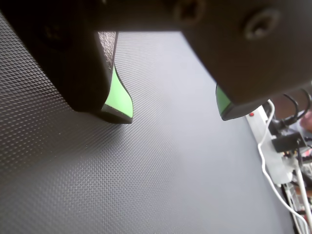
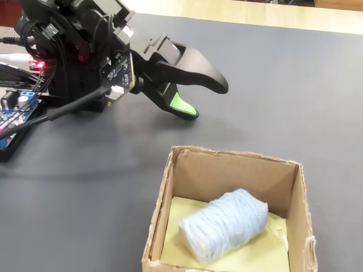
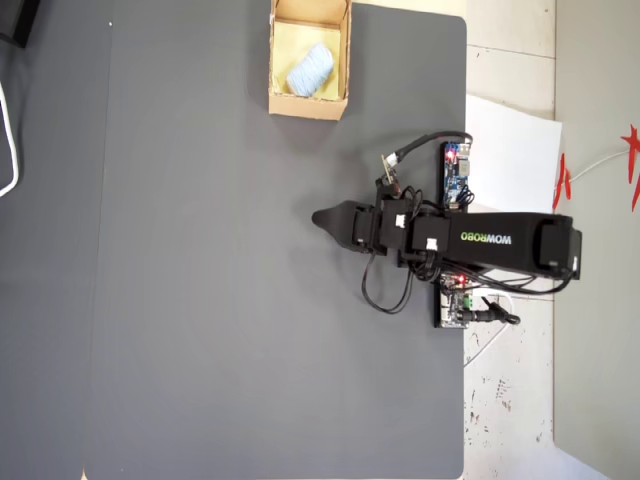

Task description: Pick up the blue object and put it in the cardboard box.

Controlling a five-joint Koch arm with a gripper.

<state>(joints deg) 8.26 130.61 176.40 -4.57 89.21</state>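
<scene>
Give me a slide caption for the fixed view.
Blue object lies inside the cardboard box; the open, empty gripper hovers beyond.

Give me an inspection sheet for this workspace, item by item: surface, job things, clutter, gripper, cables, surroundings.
Surface: dark grey textured mat, bare over most of its area.
Job's things: cardboard box near the mat's top edge in the overhead view, open upward; blue object lies inside it on the pale yellow floor.
Clutter: white paper sheet beside the mat, at right in the overhead view.
Gripper: gripper open, empty, green pads showing, hanging over bare mat apart from the box.
Cables: black leads loop around the arm base; white cable and power strip at the mat's edge.
Surroundings: circuit boards by the base; light floor beyond.
</scene>
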